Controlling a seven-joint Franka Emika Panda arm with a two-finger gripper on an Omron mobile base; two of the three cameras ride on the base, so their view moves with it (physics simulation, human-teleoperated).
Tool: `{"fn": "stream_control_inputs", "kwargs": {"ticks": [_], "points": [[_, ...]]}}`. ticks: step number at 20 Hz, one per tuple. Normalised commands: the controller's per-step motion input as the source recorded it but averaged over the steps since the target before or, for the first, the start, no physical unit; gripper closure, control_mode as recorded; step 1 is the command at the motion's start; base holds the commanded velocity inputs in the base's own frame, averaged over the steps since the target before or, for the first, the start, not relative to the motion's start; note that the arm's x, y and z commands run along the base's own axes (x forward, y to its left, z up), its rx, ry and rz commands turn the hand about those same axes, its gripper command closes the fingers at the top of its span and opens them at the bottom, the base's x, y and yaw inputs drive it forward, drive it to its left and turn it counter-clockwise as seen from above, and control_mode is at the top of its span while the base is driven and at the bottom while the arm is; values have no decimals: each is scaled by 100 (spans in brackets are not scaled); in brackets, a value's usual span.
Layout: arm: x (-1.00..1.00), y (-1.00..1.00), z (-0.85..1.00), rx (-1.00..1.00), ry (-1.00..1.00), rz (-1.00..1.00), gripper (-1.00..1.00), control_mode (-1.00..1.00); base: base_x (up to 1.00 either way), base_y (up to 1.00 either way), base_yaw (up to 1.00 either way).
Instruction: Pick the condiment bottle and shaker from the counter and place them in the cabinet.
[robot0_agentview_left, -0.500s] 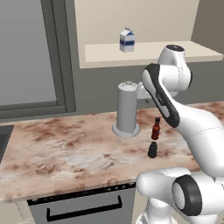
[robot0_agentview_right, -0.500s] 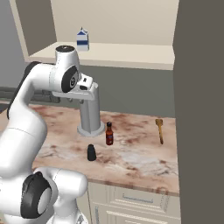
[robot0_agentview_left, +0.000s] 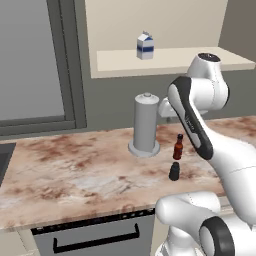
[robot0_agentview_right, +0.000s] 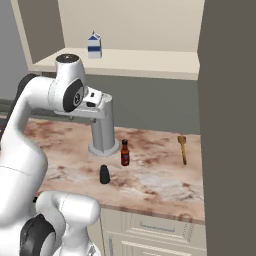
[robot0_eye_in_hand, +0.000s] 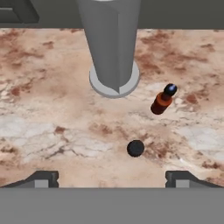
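Nothing is placed yet. The condiment bottle (robot0_agentview_left: 177, 147) and the shaker (robot0_agentview_left: 174, 171) both stand on the worktop (robot0_agentview_left: 75, 170), just right of the grey cylinder (robot0_agentview_left: 146, 125). The tool (robot0_eye_in_hand: 112, 177) hangs above, spread wide and empty. The cabinet (robot0_agentview_left: 170, 60) holds a milk carton (robot0_agentview_left: 145, 45).

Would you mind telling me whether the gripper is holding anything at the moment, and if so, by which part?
Nothing is held. The gripper is open above the counter, fingers spread wide, with the shaker and condiment bottle standing untouched below.

no readable text, labels or signs
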Motion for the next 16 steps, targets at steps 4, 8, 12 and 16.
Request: {"fn": "stream_control_inputs", "kwargs": {"ticks": [4,8,12,16], "points": [[-53,0,-15,0,-11,6,-100,-100,0,0,0],[-41,0,-23,-2,-10,7,-100,-100,0,0,0],[-25,0,-27,-2,-5,9,-100,-100,0,0,0],[-14,-6,-24,0,0,9,-100,-100,0,0,0]]}}
